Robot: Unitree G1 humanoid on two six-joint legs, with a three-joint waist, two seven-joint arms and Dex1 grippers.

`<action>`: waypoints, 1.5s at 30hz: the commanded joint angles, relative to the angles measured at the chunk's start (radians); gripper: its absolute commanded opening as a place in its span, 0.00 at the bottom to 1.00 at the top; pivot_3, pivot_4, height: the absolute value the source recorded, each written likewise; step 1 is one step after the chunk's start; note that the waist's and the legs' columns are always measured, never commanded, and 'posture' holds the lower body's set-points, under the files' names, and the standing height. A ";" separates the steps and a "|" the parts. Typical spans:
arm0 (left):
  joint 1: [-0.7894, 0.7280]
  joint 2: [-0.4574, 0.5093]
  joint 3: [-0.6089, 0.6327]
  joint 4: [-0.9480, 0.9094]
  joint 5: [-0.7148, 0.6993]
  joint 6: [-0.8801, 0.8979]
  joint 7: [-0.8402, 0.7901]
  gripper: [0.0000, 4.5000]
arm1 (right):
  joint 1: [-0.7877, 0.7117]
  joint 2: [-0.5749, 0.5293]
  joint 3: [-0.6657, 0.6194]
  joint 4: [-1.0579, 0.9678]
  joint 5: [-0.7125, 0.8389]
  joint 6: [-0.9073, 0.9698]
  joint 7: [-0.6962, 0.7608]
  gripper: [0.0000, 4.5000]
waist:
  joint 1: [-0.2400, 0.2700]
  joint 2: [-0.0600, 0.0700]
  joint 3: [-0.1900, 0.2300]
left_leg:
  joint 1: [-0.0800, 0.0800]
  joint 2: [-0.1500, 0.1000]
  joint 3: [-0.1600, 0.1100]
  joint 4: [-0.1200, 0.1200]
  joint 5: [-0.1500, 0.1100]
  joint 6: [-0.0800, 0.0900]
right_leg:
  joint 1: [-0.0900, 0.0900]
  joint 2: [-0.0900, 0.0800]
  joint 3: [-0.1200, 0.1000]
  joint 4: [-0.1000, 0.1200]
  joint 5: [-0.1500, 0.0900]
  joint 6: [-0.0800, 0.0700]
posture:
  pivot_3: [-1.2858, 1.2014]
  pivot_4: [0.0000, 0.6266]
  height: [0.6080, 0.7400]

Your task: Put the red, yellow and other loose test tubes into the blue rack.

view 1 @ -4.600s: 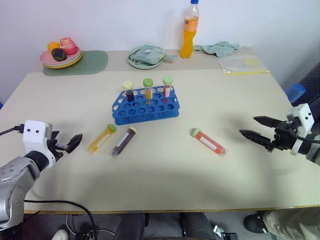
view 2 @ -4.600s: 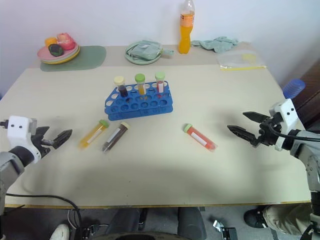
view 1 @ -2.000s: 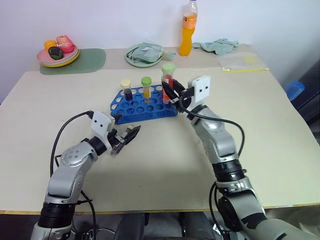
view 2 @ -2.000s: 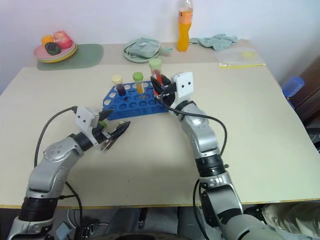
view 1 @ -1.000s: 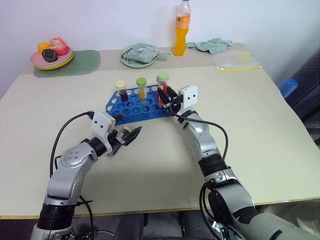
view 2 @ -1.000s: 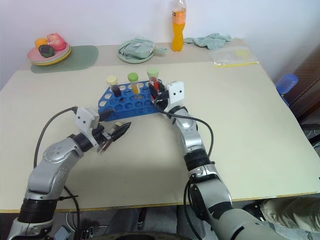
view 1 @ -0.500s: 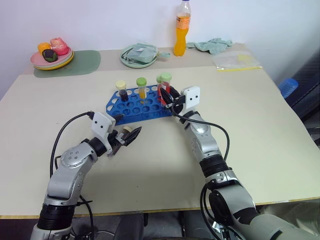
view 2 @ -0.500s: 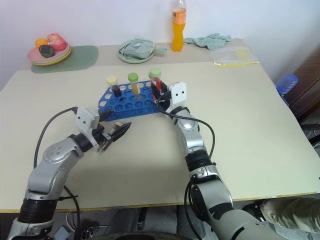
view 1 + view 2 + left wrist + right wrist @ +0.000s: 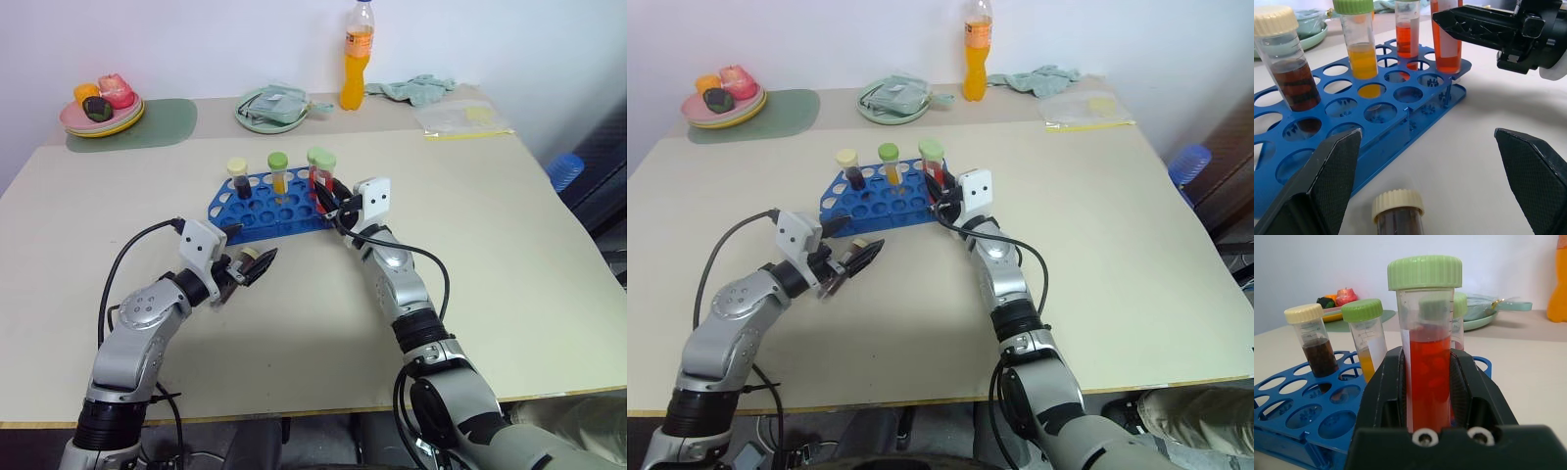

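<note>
The blue rack [image 9: 263, 208] stands mid-table with a dark tube [image 9: 236, 178], a yellow tube [image 9: 278, 170] and a red tube [image 9: 314, 167] upright in it. My right gripper [image 9: 1427, 382] is shut on another red tube [image 9: 326, 174] with a green cap. It holds that tube upright at the rack's right end, lower end at a hole; how deep, I cannot tell. My left gripper [image 9: 257, 266] is open, and a loose dark tube [image 9: 1398, 211] with a cream cap lies on the table between its fingers [image 9: 1322, 186]. The loose yellow tube is out of view.
Along the far edge of the table stand an orange drink bottle [image 9: 358, 57], a green plate with a cloth [image 9: 276, 106], a plate of fruit [image 9: 100, 102] on a green mat, a rag [image 9: 416, 90] and a plastic bag [image 9: 466, 117].
Both grippers came in from the table's sides. The red tube left the table in my right gripper and came down from above the rack to its right end. The last second shows hardly any movement.
</note>
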 commanded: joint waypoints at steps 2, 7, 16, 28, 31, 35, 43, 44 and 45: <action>-0.005 0.004 0.008 -0.035 0.005 -0.018 0.001 1.00 | -0.026 0.012 -0.011 0.003 0.005 -0.023 -0.007 0.16 | 0.000 0.000 0.000 | 0.000 0.000 0.000 0.000 0.000 0.000 | 0.000 0.000 0.000 0.000 0.000 0.000 | 0.52 0.24 1.00; -0.003 0.005 0.014 -0.043 0.007 -0.006 0.017 1.00 | -0.031 0.021 -0.024 -0.024 0.038 -0.035 0.014 0.59 | 0.000 0.000 0.000 | 0.000 0.000 0.000 0.000 0.000 0.000 | 0.000 0.000 0.000 0.000 0.000 0.000 | 0.52 0.24 1.00; -0.066 0.090 0.054 -0.209 -0.058 0.302 0.093 1.00 | 0.040 -0.077 -0.046 -0.358 0.107 0.097 0.061 0.92 | 0.004 0.000 0.000 | 0.000 0.000 0.000 0.000 0.000 0.000 | 0.000 0.000 0.000 0.000 0.000 0.000 | 0.52 0.24 1.00; -0.358 0.354 0.074 -0.194 -0.181 1.076 0.142 1.00 | 0.237 -0.463 0.054 -0.777 0.256 0.445 0.445 0.92 | -0.010 0.001 0.000 | 0.001 0.001 0.000 0.000 -0.003 0.005 | 0.001 0.002 0.000 0.002 0.000 0.000 | 0.52 0.24 1.00; -0.446 0.423 0.020 -0.078 -0.190 1.234 0.124 1.00 | 0.277 -0.530 0.091 -0.846 0.273 0.488 0.522 0.92 | -0.009 0.000 0.000 | 0.001 0.001 0.000 0.001 -0.003 0.006 | 0.001 0.002 0.000 0.002 -0.001 0.000 | 0.52 0.24 1.00; -0.569 0.523 -0.136 0.121 -0.184 1.252 0.086 1.00 | 0.318 -0.583 0.122 -0.913 0.294 0.543 0.579 0.92 | -0.006 0.000 0.001 | 0.001 0.001 0.000 0.001 -0.003 0.006 | 0.001 0.002 0.000 0.003 -0.001 0.000 | 0.52 0.24 1.00; -0.705 0.554 -0.405 0.305 -0.129 1.146 -0.053 1.00 | 0.350 -0.605 0.141 -0.970 0.283 0.578 0.588 0.92 | 0.005 -0.001 0.001 | 0.000 0.000 0.000 0.003 -0.003 0.006 | 0.001 0.001 0.000 0.003 -0.001 0.000 | 0.52 0.24 1.00; -0.715 0.546 -0.424 0.326 -0.122 1.138 -0.064 1.00 | 0.353 -0.603 0.138 -0.974 0.282 0.579 0.582 0.92 | 0.005 -0.001 0.001 | 0.000 0.000 0.000 0.003 -0.003 0.006 | 0.000 0.001 0.000 0.003 -0.001 0.000 | 0.52 0.24 1.00; -0.723 0.540 -0.437 0.340 -0.117 1.132 -0.074 1.00 | 0.355 -0.603 0.137 -0.976 0.281 0.579 0.577 0.92 | 0.005 -0.001 0.001 | 0.000 0.000 0.000 0.002 -0.003 0.006 | 0.000 0.001 0.000 0.003 -0.001 0.000 | 0.52 0.24 1.00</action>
